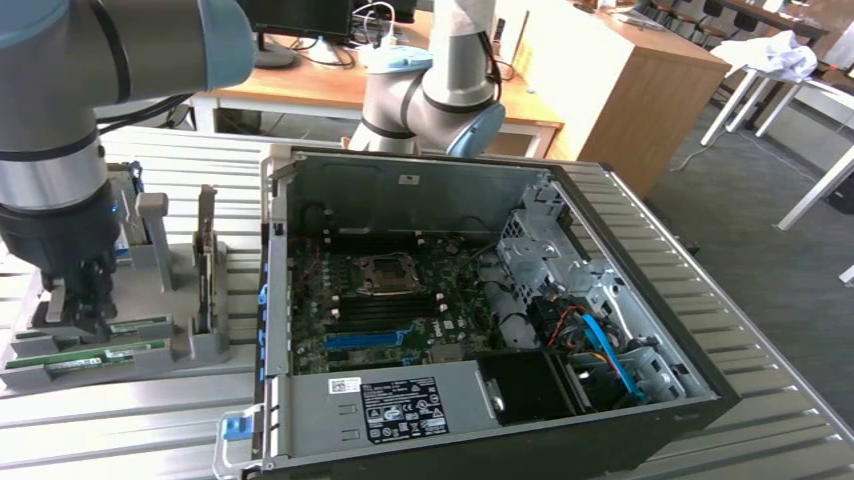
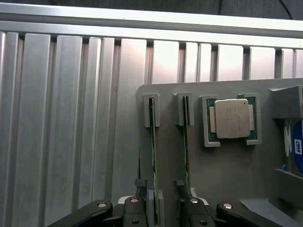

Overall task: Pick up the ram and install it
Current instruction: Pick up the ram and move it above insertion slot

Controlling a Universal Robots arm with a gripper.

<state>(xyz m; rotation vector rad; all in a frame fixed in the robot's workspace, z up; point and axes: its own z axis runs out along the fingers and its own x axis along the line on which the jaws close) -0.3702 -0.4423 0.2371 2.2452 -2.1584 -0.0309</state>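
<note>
Hand [image 1: 83, 318] [image 2: 160, 183] is down over the grey holder [image 1: 200, 345] [image 2: 227, 175] at the exterior view's left, on the ribbed metal tabletop [image 1: 120, 410] [image 2: 71, 118]. We see its fingers [image 2: 140, 182] apart, one on each side of the ram [image 1: 140, 325] [image 2: 154, 137], not clamped on it; small gaps show on both sides.

Ram: long, narrow, thin green board, standing on its long edge in a holder slot. In the exterior view we make out a pale sticker on its side. In the wrist view it is edge-on, just a thin green line running from a slot bracket down between the fingers.

A second stick [image 1: 94, 362] [image 2: 186, 142] sits parallel in the next slot, just beside one finger. Past it on the holder, a CPU [image 2: 232, 118] lies flat in its own frame. A dark card [image 1: 207, 250] stands on edge further back on the holder.

The open PC case [image 1: 694, 400] lies just beside the holder, motherboard [image 1: 387, 310] showing. The ram is not in the case.
</note>
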